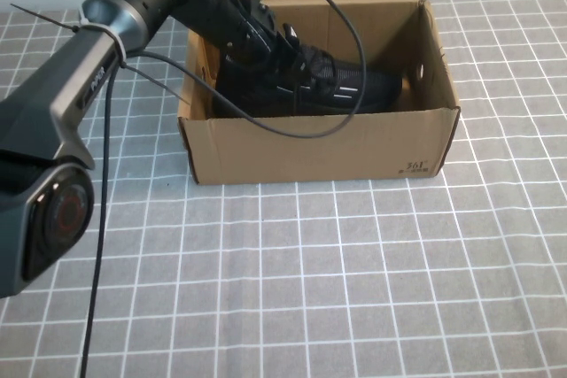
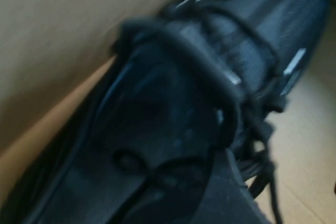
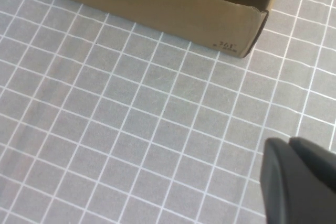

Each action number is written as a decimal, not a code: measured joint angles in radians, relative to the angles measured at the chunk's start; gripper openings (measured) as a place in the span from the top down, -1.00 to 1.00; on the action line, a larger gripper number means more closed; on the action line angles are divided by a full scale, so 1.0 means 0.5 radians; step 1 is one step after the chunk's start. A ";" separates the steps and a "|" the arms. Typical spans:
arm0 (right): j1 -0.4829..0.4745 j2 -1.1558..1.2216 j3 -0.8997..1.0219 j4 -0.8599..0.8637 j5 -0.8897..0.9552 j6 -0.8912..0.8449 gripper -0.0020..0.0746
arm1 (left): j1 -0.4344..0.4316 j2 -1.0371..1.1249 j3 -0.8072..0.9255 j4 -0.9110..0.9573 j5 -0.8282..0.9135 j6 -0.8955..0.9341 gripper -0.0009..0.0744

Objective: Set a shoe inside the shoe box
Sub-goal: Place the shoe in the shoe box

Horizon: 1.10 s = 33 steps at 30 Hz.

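Closest to the camera, the left arm's thick dark joint stands at the left edge, and its dark forearm slopes up and away toward the shoe box (image 1: 319,143). That brown cardboard box stands open on the grey gridded cloth (image 1: 354,289), its flaps up, with a small "361" print (image 1: 415,166) at the near right corner of its front wall.

Inside the box lies the shoe (image 1: 332,86), black mesh with white dashes on its side, its toe pointing toward the right end wall. It sits on the box floor, its heel end hidden under the arm.

The left gripper (image 1: 266,42) reaches into the left half of the box, down at the shoe's heel and collar. From the left wrist view the shoe's laces (image 2: 231,66) and dark opening fill the frame right against the cardboard wall (image 2: 63,35), and the fingers pinch the shoe.

The right gripper (image 3: 302,182) hangs over the cloth, in front of the box and off its printed corner, its fingers pressed together on nothing. A black cable (image 1: 345,50) loops from the left arm across the box's open top.
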State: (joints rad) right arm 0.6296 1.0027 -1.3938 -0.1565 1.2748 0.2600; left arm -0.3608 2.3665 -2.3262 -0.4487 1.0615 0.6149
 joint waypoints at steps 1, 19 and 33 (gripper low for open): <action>0.000 0.000 0.000 0.000 0.000 -0.001 0.99 | 0.000 0.003 0.000 -0.039 0.000 0.092 -0.03; 0.000 0.000 0.162 0.000 -0.005 -0.014 0.99 | 0.128 0.074 0.000 -0.279 0.011 0.862 -0.03; 0.000 0.000 0.162 -0.008 -0.010 -0.014 0.99 | 0.129 0.228 0.000 -0.486 -0.117 1.308 -0.03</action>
State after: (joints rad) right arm 0.6296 1.0027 -1.3127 -0.1603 1.2700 0.2530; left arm -0.2962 2.4805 -2.3262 -0.6914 1.0032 1.2688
